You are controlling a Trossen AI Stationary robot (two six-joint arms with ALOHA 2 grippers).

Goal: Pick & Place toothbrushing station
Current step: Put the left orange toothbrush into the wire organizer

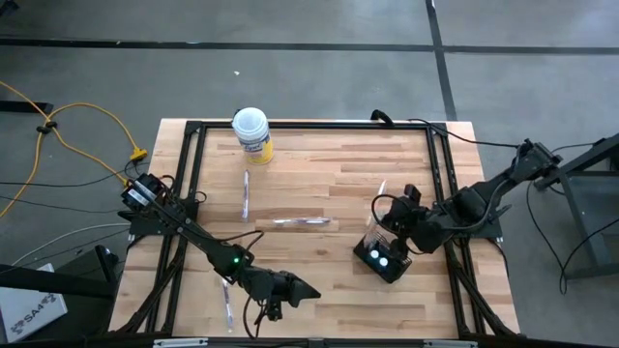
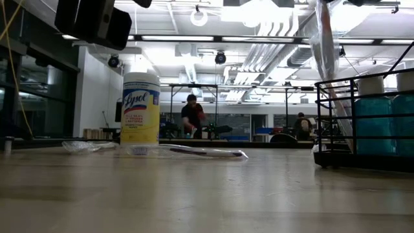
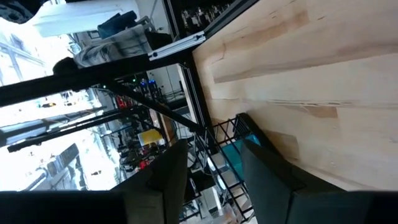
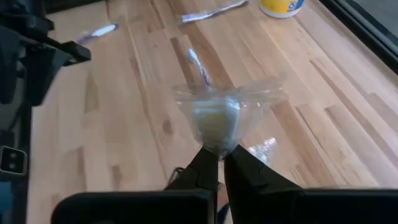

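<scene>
Toothbrushing station (image 1: 384,257) under right pincer (image 1: 385,230), gripping clear wrapper (image 4: 222,111)

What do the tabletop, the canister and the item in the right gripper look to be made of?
Tabletop: pale wood planks, matte, with visible grain and seams. Canister: likely plastic, with a glossy yellow printed label and white lid. Right gripper is shut on a clear bag, apparently thin plastic film: transparent, crinkled, shiny.

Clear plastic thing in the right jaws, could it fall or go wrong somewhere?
Maybe. The right gripper has its jaws shut on only the narrow end of the clear plastic wrapper, so the floppy wrapper might slip out or swing. It hangs just over the toothbrushing station, and a bend could make it miss the holes or nudge the station. The left gripper waits open at the table's front, too far off to help.
</scene>
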